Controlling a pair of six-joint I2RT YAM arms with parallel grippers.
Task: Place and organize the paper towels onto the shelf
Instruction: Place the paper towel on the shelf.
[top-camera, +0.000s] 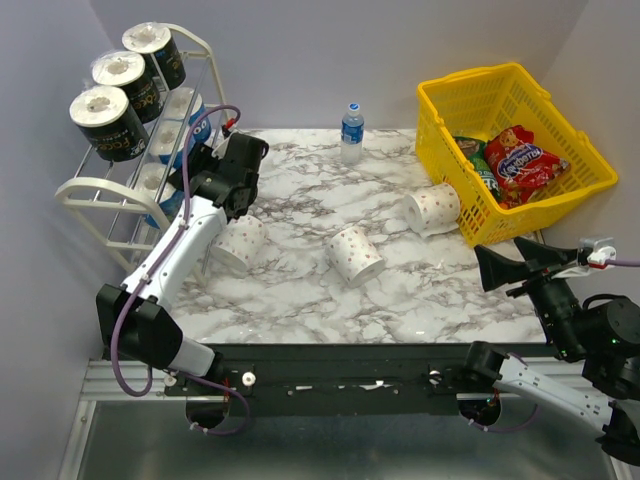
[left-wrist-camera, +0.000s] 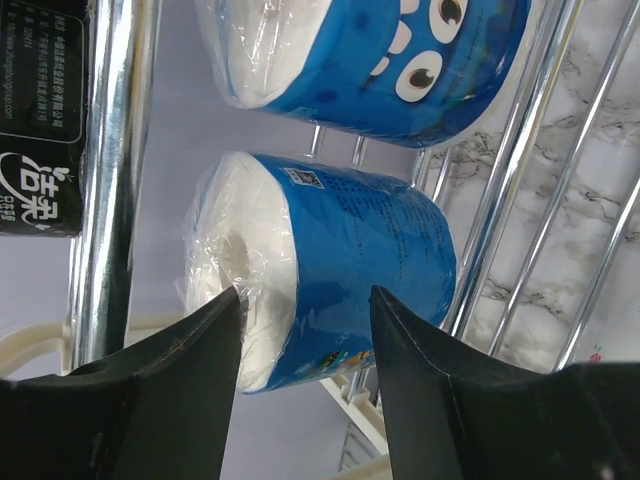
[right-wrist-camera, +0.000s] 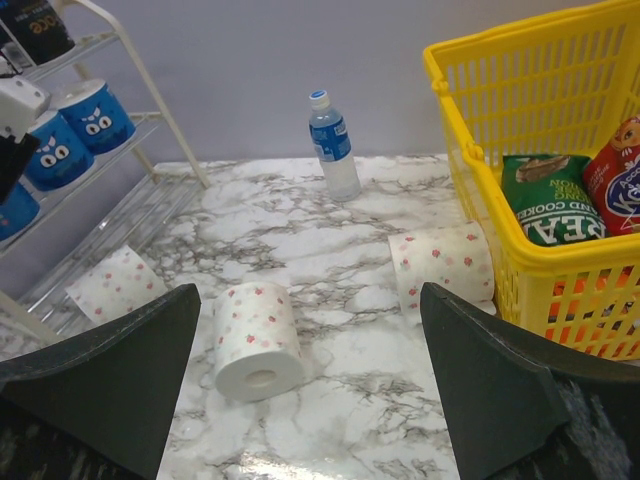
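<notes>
While the left hand reaches into the middle tier of the shelf at the far left, its fingers stand apart with nothing clamped between them. A blue paper towel roll stands on the bars just past the tips, and a second blue roll sits beside it on the same tier. Three black rolls stand in a row on the top tier, white ends facing up.

Three white rolls with reddish dots lie on their sides on the marble tabletop. One is at the foot of the shelf beside the left arm, one is near the middle, and one is just beside the yellow basket at the far right. The basket holds snack bags. A small water bottle stands upright at the far edge.

The right hand hangs at the near right, fingers spread wide and holding nothing.
</notes>
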